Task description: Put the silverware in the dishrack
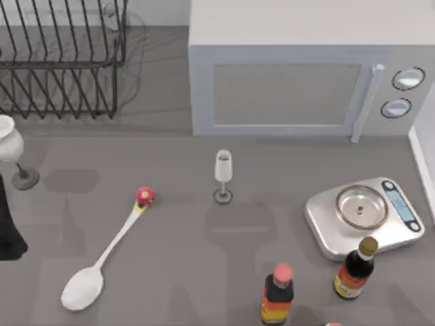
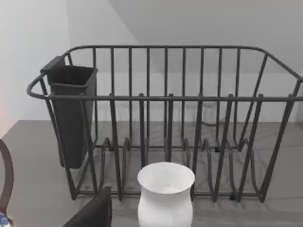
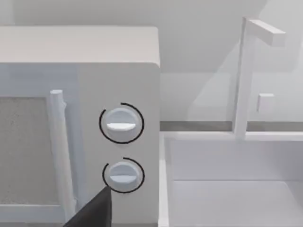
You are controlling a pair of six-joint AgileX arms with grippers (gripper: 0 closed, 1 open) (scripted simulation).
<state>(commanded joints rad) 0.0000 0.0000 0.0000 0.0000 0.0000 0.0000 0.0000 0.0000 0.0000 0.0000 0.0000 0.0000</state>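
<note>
lying flat: one spoon [image 1: 102, 255] | one dishrack [image 1: 61, 61] | two bottles [image 1: 277, 293] | pincer states: cannot tell

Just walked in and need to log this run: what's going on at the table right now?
Nothing is being handled yet. The spoon lies flat on the table toward its front left, bowl toward the front and red knob pointing back, untouched. The dishrack stands at the back left corner; the left wrist view shows a dark cup hung on it and a white stemmed glass just in front. A wine glass stands apart, in front of the microwave. The job hasn't started.
</note>
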